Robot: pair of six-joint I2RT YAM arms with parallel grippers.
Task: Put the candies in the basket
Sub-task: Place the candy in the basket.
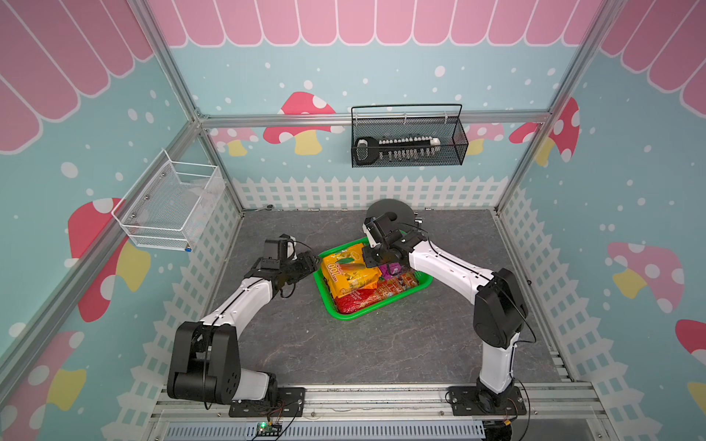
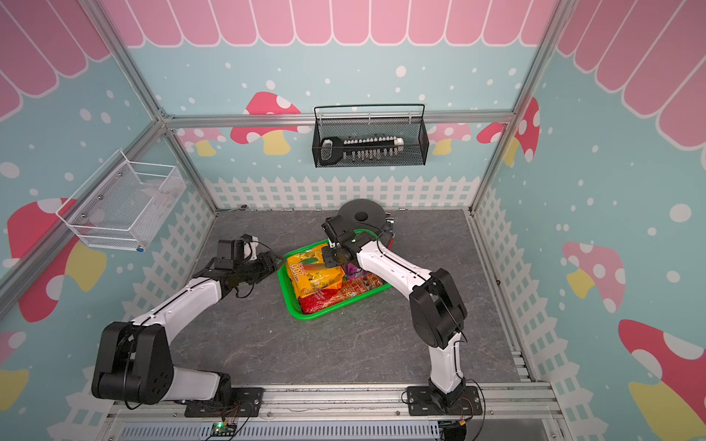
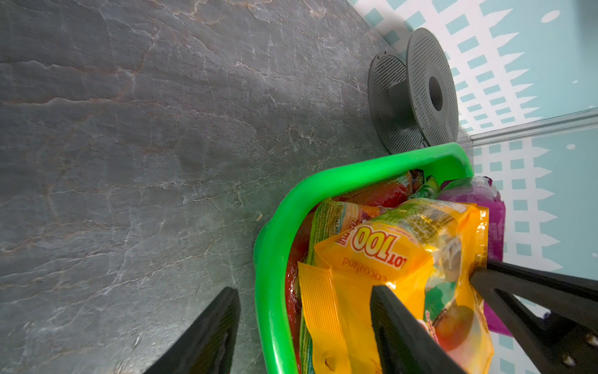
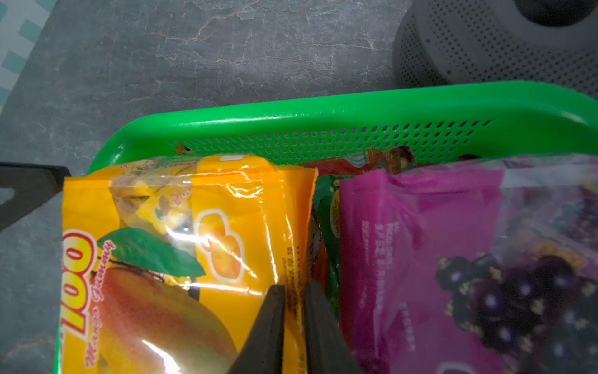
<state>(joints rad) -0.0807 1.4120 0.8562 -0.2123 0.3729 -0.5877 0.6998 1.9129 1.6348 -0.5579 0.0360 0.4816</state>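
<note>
left end effector [image 3: 304, 289] wide at basket [image 3: 356, 168] rim, right end effector [image 4: 294, 285] narrow over yellow-orange bag [image 4: 226, 200]

Tabletop [image 1: 382, 343]: matt grey, stone-look, pale veins and cracks, slightly rough.
Basket [image 4: 323, 110]: bright green plastic, rim smooth and glossy, walls perforated.
Yellow-orange bag [image 4: 226, 200]: shiny plastic film, crinkled, hard glare streaks, clear window panel. Ribbed seal strip at one end.
Purple bag [image 4: 420, 226]: same glossy film, creased, partly transparent.
Red bag [image 1: 366, 299]: shiny film, wrinkled.
Spool [image 3: 424, 87]: dark grey, matt, flanges pierced with fine holes; looks plastic.
Frame rail [image 1: 267, 121]: bare metal, dull sheen.
Black wall basket [image 1: 412, 152]: dark wire mesh, matt.
White wall basket [image 1: 168, 214]: fine white mesh on wire rods.
Left arm link [image 1: 244, 301]: smooth white shell, satin; joints matt black.
</note>
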